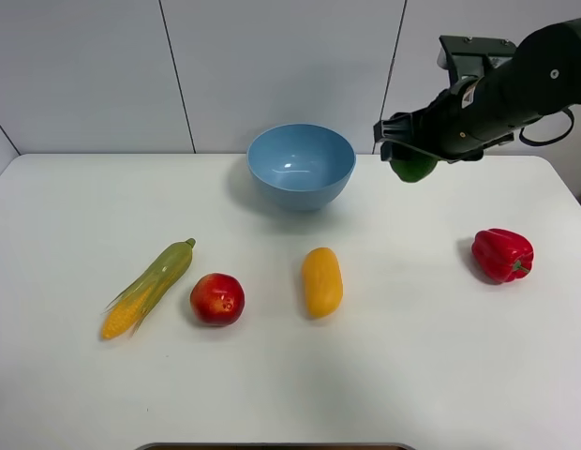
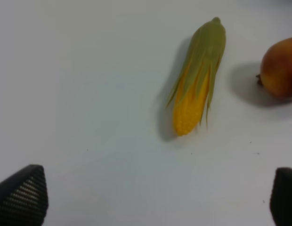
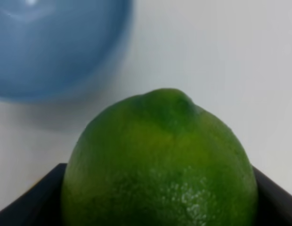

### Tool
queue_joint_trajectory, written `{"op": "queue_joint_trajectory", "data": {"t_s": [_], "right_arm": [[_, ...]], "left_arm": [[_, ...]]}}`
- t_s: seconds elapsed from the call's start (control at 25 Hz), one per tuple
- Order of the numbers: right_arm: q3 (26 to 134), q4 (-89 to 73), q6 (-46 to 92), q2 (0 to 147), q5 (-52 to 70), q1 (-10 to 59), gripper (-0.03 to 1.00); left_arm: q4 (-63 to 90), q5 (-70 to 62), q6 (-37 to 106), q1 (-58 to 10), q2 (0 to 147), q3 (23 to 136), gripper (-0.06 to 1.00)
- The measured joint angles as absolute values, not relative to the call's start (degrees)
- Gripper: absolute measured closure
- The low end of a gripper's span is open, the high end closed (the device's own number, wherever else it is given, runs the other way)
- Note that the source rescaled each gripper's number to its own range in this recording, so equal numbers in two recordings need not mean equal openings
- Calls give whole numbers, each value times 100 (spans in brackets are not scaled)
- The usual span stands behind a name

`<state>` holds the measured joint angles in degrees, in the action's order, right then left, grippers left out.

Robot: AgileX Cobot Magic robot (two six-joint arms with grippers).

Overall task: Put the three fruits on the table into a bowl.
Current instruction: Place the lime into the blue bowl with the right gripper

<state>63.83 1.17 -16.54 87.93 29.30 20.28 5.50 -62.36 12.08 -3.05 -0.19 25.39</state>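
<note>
Robotics laboratory or test cell. A bare white worktop (image 1: 412, 375) with rounded corners stands against plain pale grey wall panels (image 1: 281, 66) divided by thin dark seams. A black robot arm (image 1: 515, 84) with an exposed cable (image 1: 553, 131) reaches in over the far right corner, its gripper (image 1: 408, 155) closed on a lime (image 1: 414, 169). The remaining objects lie well apart on the white surface, none touching another, like set-out test pieces: a light-blue bowl (image 1: 301, 165), a corn cob (image 1: 148, 287), a pomegranate (image 1: 216, 299), a mango (image 1: 321, 281) and a red pepper (image 1: 501, 254).
</note>
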Motion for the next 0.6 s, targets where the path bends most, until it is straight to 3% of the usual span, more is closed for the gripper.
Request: {"op": "queue_joint_trajectory", "data": {"t_s": [0.6], "right_arm": [[8430,573,-1604,10047,2558,2594,77]], "left_arm": [[550,-6236,1208,-305,-19,2539,-6]]}}
